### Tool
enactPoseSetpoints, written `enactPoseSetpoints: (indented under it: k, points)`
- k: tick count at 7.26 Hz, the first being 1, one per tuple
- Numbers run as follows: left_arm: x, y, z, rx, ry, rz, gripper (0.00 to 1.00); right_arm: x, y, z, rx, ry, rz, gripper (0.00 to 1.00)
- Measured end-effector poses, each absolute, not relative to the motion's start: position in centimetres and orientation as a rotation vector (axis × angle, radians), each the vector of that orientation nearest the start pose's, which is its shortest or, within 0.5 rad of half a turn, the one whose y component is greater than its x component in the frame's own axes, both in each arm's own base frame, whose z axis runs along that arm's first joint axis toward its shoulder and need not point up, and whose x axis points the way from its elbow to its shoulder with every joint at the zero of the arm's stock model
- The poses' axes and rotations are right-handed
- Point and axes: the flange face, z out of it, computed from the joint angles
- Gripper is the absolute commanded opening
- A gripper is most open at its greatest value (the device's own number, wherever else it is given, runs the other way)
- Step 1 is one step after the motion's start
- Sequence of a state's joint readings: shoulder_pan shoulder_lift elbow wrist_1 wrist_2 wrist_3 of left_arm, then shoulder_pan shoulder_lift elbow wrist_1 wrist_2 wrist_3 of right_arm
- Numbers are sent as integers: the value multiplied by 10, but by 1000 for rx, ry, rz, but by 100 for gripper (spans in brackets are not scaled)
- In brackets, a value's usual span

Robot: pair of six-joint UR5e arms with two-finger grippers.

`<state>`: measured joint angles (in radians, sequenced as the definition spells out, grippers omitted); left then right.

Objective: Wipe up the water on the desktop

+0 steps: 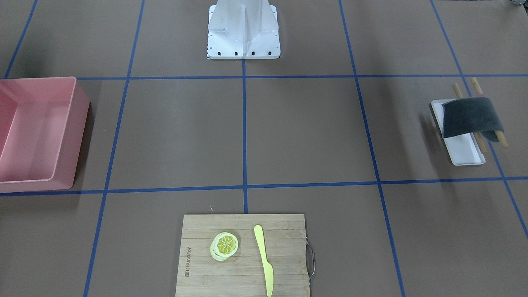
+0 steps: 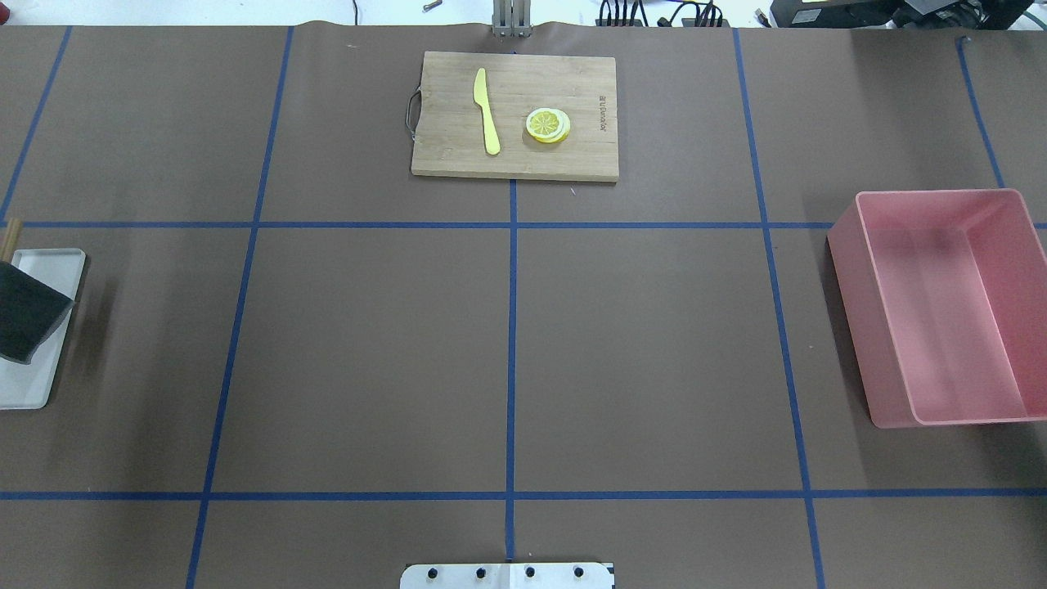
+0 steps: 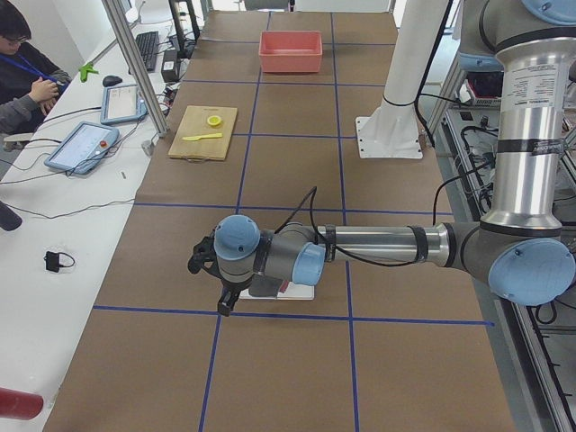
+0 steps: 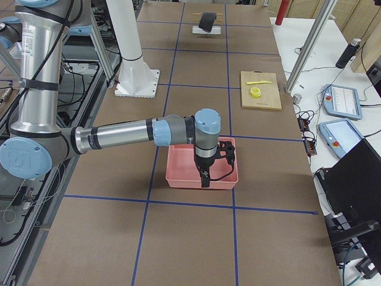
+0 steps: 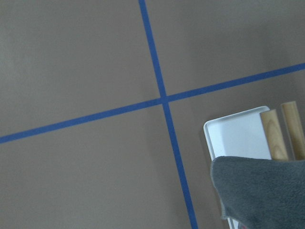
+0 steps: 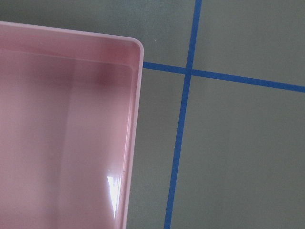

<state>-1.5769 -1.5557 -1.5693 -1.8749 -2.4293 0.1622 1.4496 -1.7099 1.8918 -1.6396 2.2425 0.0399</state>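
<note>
The desktop (image 1: 305, 132) is a flat brown surface crossed by blue tape lines; I see no water on it. A dark grey cloth (image 1: 470, 117) hangs over two wooden rods (image 1: 458, 90) above a white tray (image 1: 466, 150); it also shows in the left wrist view (image 5: 262, 191). My left gripper (image 3: 225, 304) hangs just above this tray, seen only in the exterior left view, and it is open. My right gripper (image 4: 204, 179) hangs over the pink bin (image 4: 178, 179), seen only in the exterior right view; it is open too.
The pink bin (image 2: 851, 245) stands on the robot's right side. A bamboo cutting board (image 2: 458, 155) with a yellow knife (image 2: 487, 114) and lemon slices (image 2: 548, 124) lies at the far edge. The robot base (image 1: 243, 33) stands at the near middle.
</note>
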Motion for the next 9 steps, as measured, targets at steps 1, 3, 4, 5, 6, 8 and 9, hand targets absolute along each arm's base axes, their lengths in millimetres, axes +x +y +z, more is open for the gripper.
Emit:
enactPoseSetpoints:
  k: [1, 3, 4, 5, 6, 8, 9]
  points:
    - [-60, -503, 620, 380, 831, 264, 99, 18, -440, 579, 53, -679, -115, 100]
    - [-47, -505, 615, 357, 855, 199, 99, 18, -440, 580, 51, -679, -112, 100]
    - [-30, -506, 614, 317, 876, 149, 99, 18, -440, 580, 50, -679, -111, 100]
    - [-6, -507, 611, 289, 900, 112, 98, 18, -440, 581, 49, -680, -111, 100]
    - [16, -505, 608, 269, 922, 91, 96, 18, -441, 581, 47, -680, -110, 100]
    - [43, -494, 610, 252, 950, 88, 84, 18, -441, 583, 44, -681, -109, 100]
    - [47, -485, 616, 247, 958, 93, 82, 18, -442, 584, 42, -680, -108, 100]
